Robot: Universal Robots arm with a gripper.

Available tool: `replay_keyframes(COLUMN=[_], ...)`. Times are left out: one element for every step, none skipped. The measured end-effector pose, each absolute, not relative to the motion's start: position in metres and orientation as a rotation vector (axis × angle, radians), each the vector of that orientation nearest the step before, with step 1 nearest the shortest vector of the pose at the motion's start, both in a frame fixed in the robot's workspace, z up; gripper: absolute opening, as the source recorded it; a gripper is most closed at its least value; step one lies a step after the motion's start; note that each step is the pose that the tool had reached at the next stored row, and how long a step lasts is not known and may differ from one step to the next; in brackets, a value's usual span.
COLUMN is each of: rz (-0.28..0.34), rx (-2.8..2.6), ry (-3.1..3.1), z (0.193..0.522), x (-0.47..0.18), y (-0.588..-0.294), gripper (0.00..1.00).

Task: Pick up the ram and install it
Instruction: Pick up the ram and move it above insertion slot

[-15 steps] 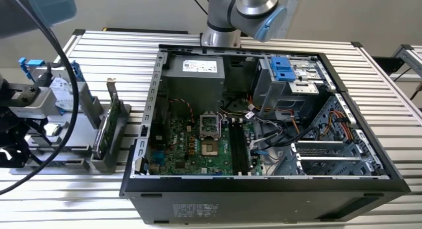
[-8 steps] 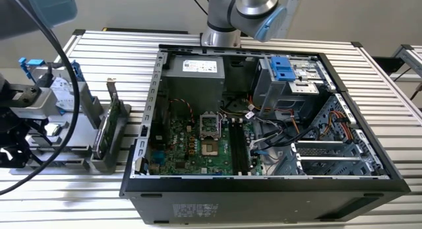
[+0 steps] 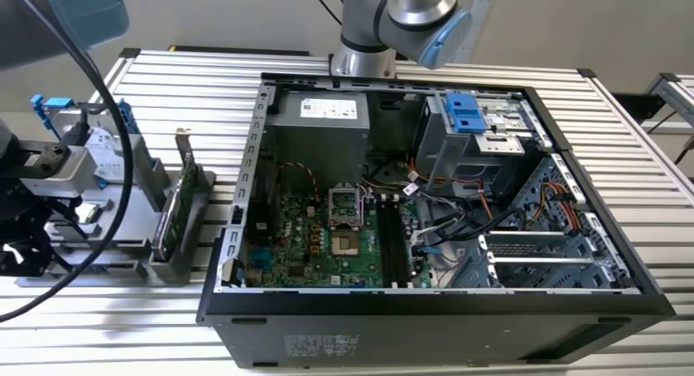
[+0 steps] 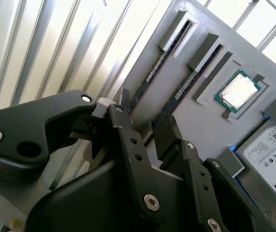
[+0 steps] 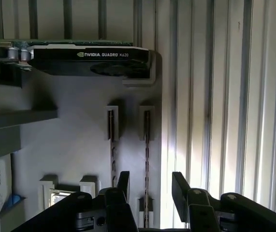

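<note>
The black two-fingered gripper [image 5: 151, 180] is hanging closest to the lens, its jaws standing apart and clasping nothing, straddling the long, thin, dark circuit-board ram stick [image 5: 146, 145]. That stick is standing on edge in the end slots of a flat grey plastic holder tray [image 5: 70, 145], just beside a second matching stick [image 5: 111, 145], likely so the fingers can pinch its flat faces. The open black computer tower [image 3: 434, 327] is sitting well apart.

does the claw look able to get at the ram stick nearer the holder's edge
Likely yes: the claw is open and straddles that ram, which stands on edge with nothing over it. The neighbouring stick sits just outside the claw.
</note>
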State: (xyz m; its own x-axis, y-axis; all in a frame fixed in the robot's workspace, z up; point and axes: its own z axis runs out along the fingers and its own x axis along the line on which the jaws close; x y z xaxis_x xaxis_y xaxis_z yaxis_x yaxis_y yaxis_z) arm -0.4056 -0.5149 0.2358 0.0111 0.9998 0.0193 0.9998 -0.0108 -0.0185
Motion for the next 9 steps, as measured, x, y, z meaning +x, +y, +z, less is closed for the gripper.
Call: replay_keyframes(rz=[-0.001,-0.001,-0.002,-0.002,-0.002,-0.002,-0.002,-0.002,-0.002], rx=[-2.215,-2.214,-2.214,-2.214,-2.214,-2.214,-2.214,-2.214,-2.214], ry=[-2.191,-2.191,-2.192,-2.192,-2.192,-2.192,-2.192,-2.192,-2.192], z=[0.2350,0.2343,0.2336,0.2329,0.2324,0.2319,0.2314,0.2310,0.2305], x=[-0.4056,-0.4055,-0.4055,-0.4055,-0.4055,-0.4055,-0.4055,-0.4055,-0.4055], y=[-0.5144,-0.5139,-0.5134,-0.5130,-0.5126,-0.5123,-0.5120,-0.5118,-0.5115], gripper=[1.00,1.00,1.00,1.00,1.00,1.00,1.00,1.00,1.00])
